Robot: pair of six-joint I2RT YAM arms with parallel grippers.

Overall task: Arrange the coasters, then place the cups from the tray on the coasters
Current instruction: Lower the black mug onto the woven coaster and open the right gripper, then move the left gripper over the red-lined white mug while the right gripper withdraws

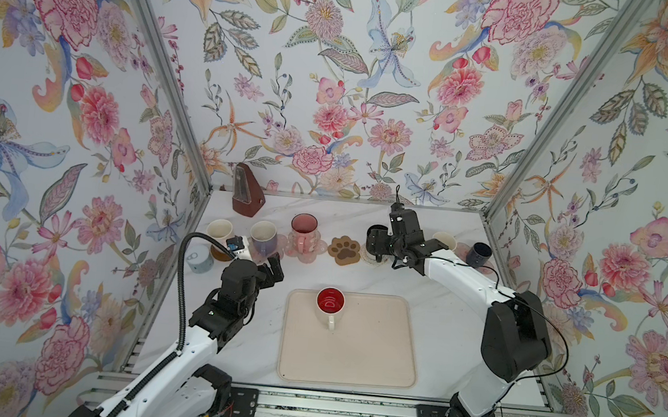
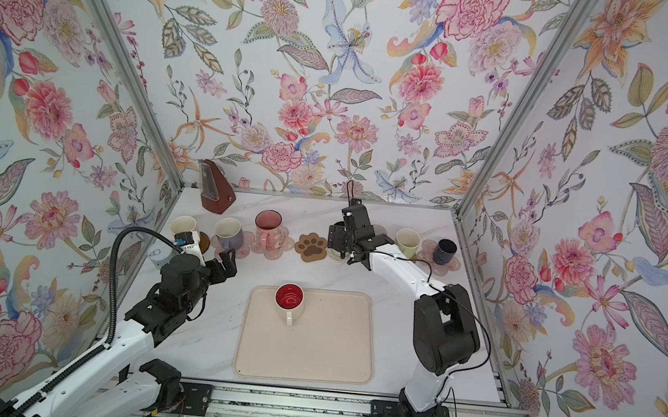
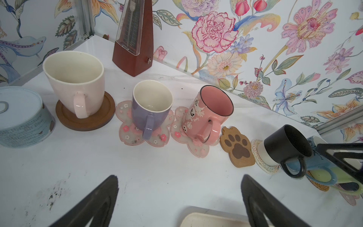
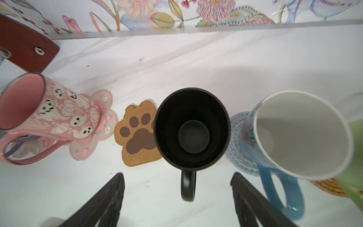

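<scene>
Right claw (image 4: 177,175) is hovering, jaws apart, by the placed black mug (image 4: 192,135); next grasp: red-inside mug (image 1: 330,303) (alone on tray (image 1: 351,357))

red-inside cup (image 1: 330,304), upright, on beige tray (image 1: 351,355)

Floral wallpaper (image 1: 337,72) in pinks, blues and greens covers the three walls enclosing a white, marble-veined desk (image 1: 448,346). Aluminium posts (image 1: 165,76) rise from both back corners of the desk. A slotted metal rail (image 1: 347,405) runs along its front edge. Soft, even light fills the booth.
</scene>
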